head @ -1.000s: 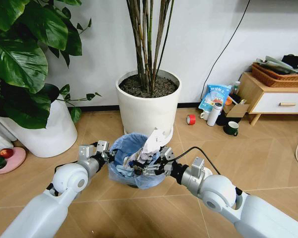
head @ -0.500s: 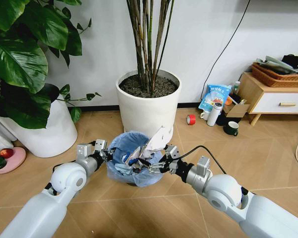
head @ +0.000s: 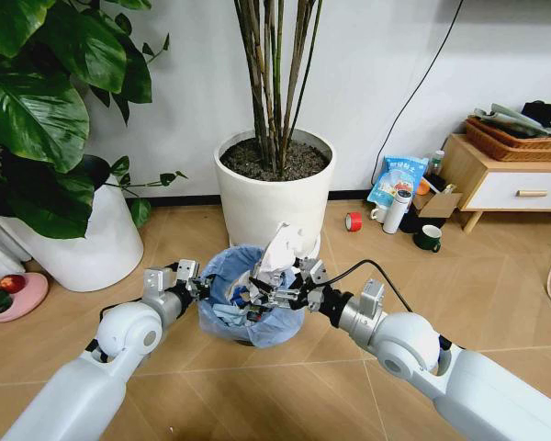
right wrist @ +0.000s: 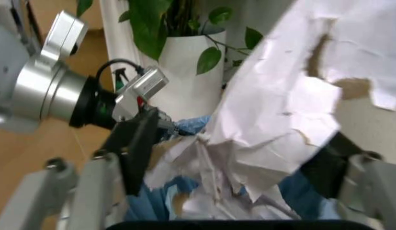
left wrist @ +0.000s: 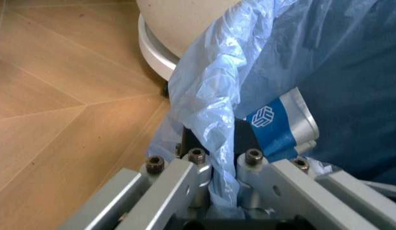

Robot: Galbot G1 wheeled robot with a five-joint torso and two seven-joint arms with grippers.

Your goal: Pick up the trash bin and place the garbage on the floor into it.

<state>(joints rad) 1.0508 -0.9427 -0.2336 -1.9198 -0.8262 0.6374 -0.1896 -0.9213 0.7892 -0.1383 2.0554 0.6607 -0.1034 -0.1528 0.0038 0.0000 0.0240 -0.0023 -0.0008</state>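
The trash bin (head: 248,323), a small dark bin lined with a crinkly light-blue bag, stands on the wooden floor (head: 496,285) in front of me. My left gripper (head: 198,287) is shut on its rim; in the left wrist view the fingers (left wrist: 188,165) pinch the bag's folded edge (left wrist: 204,96). My right gripper (head: 274,292) is over the bin's mouth, closing on a crumpled white paper wad (head: 280,246) that sticks up above the rim. In the right wrist view the paper (right wrist: 300,96) sits between the fingers. More litter lies inside, including a blue and white packet (left wrist: 277,125).
A white plant pot (head: 274,197) stands right behind the bin, and a bigger one (head: 83,243) is at the left with a pink dish (head: 14,296). A red tape roll (head: 353,221), mugs (head: 428,238) and a wooden cabinet (head: 505,179) sit at the back right.
My right gripper has begun to close on the white paper over the bin's mouth. The left gripper and bin have stayed put.
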